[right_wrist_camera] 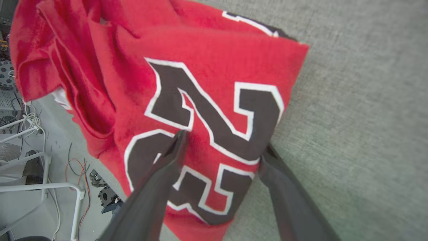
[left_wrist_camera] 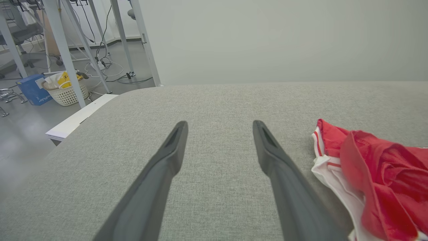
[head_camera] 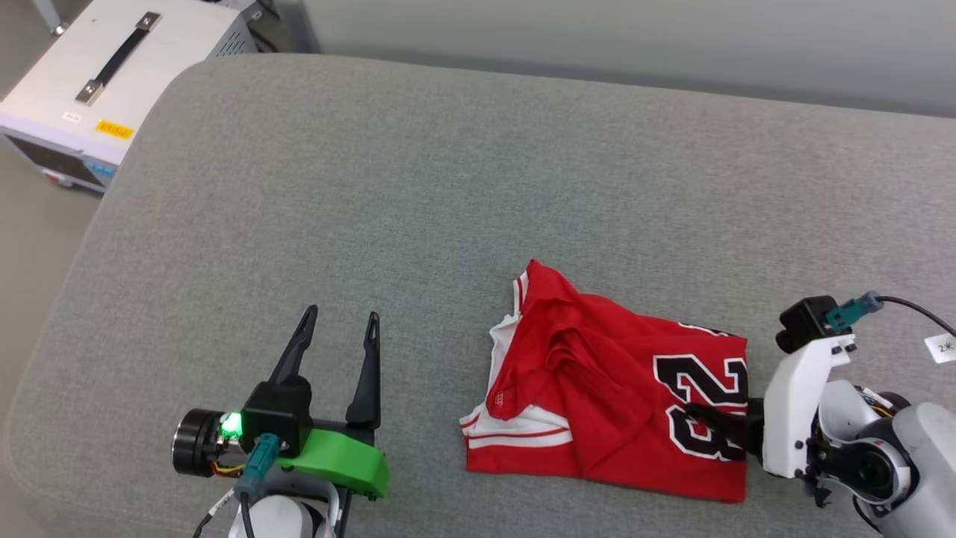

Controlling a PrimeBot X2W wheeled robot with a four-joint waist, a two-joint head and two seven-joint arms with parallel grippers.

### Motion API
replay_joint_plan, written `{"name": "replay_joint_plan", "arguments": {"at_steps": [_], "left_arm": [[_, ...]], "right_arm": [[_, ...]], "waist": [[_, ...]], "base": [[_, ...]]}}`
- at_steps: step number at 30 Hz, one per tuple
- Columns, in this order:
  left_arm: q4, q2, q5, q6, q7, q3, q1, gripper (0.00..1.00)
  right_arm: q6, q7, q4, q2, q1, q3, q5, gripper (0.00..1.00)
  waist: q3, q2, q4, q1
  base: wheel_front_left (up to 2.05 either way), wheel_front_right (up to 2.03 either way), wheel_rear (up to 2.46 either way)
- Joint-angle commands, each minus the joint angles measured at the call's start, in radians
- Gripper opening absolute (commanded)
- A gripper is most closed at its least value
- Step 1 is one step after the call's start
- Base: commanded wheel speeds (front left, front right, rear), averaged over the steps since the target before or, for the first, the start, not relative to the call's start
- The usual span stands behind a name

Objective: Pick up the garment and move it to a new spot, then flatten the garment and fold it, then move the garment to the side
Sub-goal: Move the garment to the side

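Garment (head_camera: 605, 388): a red shirt lying crumpled on the grey cushion (head_camera: 448, 187), at 5 o'clock in the head view. Its black-and-white numeral faces up at the 3 o'clock end. A white sleeve with striped trim lies at the 8 o'clock end.

Containers: the left wrist view shows a white basket (left_wrist_camera: 67, 93) on the floor at 9 o'clock, holding yellow and white items. A blue box (left_wrist_camera: 31, 88) stands just beside it; its contents cannot be told. In the head view a white case (head_camera: 112, 75) with a black handle sits at 11 o'clock, off the cushion.

Left gripper (head_camera: 341, 314): at 7 o'clock in the head view, jaws apart over bare cushion, at 9 o'clock of the garment and not touching it.

Right gripper (right_wrist_camera: 224, 141): jaws apart. Its wrist view shows one finger (right_wrist_camera: 167, 167) resting on the numeral and the other at the garment's edge, against the cushion. The head view shows one dark finger (head_camera: 713, 420) across the numeral.

Whether the second finger lies under the cloth cannot be told.
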Motion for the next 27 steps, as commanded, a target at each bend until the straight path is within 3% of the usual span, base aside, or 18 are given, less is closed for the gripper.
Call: {"name": "replay_joint_plan", "arguments": {"at_steps": [1,8,9,10,18,27], "left_arm": [[0.0,-0.006,-0.006,-0.002,-0.006,-0.005,-0.023,1.0],[0.005,-0.009,-0.015,0.007,-0.006,-0.008,-0.042,1.0],[0.004,-0.009,-0.016,0.008,-0.006,-0.007,-0.042,1.0],[0.004,-0.009,-0.016,0.01,-0.006,-0.004,-0.041,1.0],[0.005,-0.01,-0.012,0.01,-0.006,0.01,-0.023,1.0],[-0.008,-0.011,-0.01,0.015,-0.006,0.021,0.003,1.0]], "right_arm": [[-0.001,-0.012,0.025,0.013,-0.021,0.012,-0.001,1.0],[-0.001,-0.081,0.088,0.035,-0.031,0.106,0.008,1.0],[-0.001,-0.095,0.089,0.03,-0.033,0.116,0.009,0.15],[-0.001,-0.116,0.088,0.024,-0.04,0.125,0.01,0.0],[-0.001,-0.293,0.038,-0.058,-0.154,0.181,-0.056,0.0],[-0.001,-0.281,-0.073,-0.178,-0.225,0.228,-0.073,0.0]], "waist": [[0.029,0.0,0.027,0.0],[0.049,0.0,0.05,0.0],[0.048,0.0,0.05,0.0],[0.046,0.0,0.047,0.0],[0.011,0.0,-0.007,0.0],[-0.007,0.0,-0.136,0.0]], "base": [[0.0,0.0,0.0],[0.0,0.0,0.0],[0.0,0.0,0.0],[0.0,0.0,0.0],[0.0,0.0,0.0],[0.0,0.0,0.0]]}}
